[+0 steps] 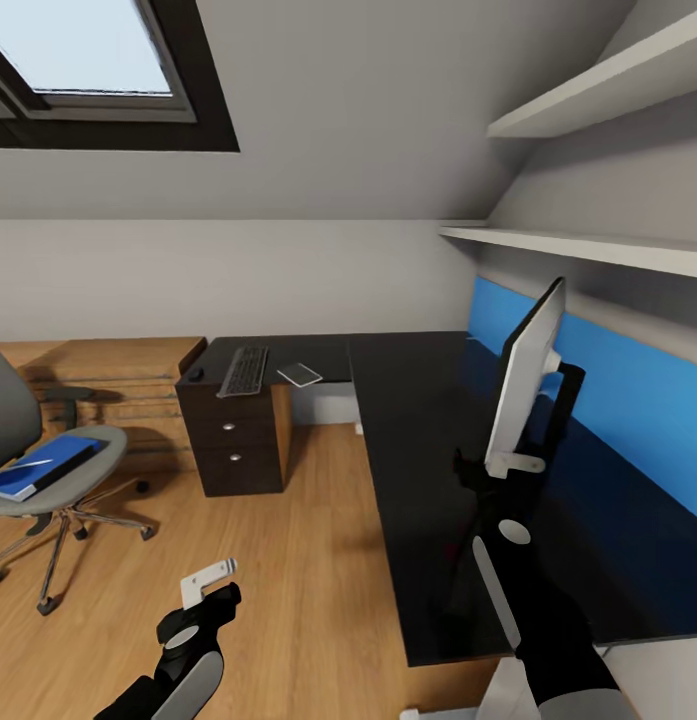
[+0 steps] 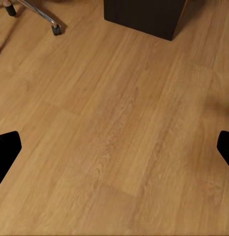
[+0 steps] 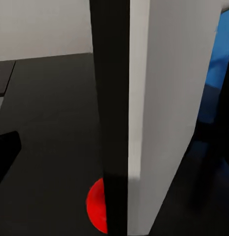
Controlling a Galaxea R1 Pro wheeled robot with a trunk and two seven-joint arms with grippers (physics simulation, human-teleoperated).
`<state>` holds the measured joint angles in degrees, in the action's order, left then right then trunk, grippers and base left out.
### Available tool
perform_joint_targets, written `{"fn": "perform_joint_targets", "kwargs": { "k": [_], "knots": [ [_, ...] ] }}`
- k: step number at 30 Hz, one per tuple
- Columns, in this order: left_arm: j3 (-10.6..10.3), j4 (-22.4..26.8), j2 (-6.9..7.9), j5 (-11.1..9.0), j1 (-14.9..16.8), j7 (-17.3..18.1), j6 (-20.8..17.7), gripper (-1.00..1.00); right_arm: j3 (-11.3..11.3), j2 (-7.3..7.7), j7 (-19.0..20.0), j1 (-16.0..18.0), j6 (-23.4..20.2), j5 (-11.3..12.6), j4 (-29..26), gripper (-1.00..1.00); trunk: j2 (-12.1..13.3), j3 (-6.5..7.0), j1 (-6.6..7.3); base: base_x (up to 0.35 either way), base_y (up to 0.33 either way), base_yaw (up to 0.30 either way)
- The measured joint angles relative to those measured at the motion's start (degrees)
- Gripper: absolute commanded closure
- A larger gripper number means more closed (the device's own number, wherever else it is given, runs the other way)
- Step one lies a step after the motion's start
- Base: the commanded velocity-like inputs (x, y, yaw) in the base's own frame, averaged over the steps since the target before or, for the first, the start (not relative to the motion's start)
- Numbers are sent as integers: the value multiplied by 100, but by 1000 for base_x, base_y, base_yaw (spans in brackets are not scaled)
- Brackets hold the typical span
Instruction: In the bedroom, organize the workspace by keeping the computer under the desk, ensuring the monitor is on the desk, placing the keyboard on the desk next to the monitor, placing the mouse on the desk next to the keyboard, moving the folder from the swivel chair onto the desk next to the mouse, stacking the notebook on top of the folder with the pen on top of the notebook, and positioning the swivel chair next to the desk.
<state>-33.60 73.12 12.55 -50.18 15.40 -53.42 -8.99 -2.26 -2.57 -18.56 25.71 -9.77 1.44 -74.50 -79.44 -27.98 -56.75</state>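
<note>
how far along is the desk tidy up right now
Early. In hand: the right gripper appears to grip the monitor, tilted over the desk. The keyboard already lies at the desk's far end, away from the monitor. Left: the folder is on the swivel chair; the left gripper is open over floor.

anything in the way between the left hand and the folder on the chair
Nothing visible blocks it. The left hand hangs over bare wood floor, and the blue folder lies exposed on the swivel chair seat, off to its left. Only open floor lies between them.
</note>
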Motion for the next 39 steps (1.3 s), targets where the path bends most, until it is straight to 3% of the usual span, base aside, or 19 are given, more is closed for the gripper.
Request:
{"fn": "perform_joint_targets", "kwargs": {
  "k": [9,14,26,39],
  "knots": [
    [-9,0,-4,-2,0,-4,0,-100,23,-1,-31,0,0,-7,5,-100,0,0,0,103,6,0],
    [-9,0,-4,-2,0,-8,0,-100,27,0,-437,0,1,-1,5,-100,0,0,-1,7,0,0],
    [-9,0,-4,-4,0,-4,0,-100,49,-1,-523,0,-6,0,5,-100,0,0,-1,0,0,0],
    [-8,0,-4,6,0,-8,1,-100,43,-3,-869,0,-6,0,22,-100,0,0,-1,0,-74,0]
  ]
}}
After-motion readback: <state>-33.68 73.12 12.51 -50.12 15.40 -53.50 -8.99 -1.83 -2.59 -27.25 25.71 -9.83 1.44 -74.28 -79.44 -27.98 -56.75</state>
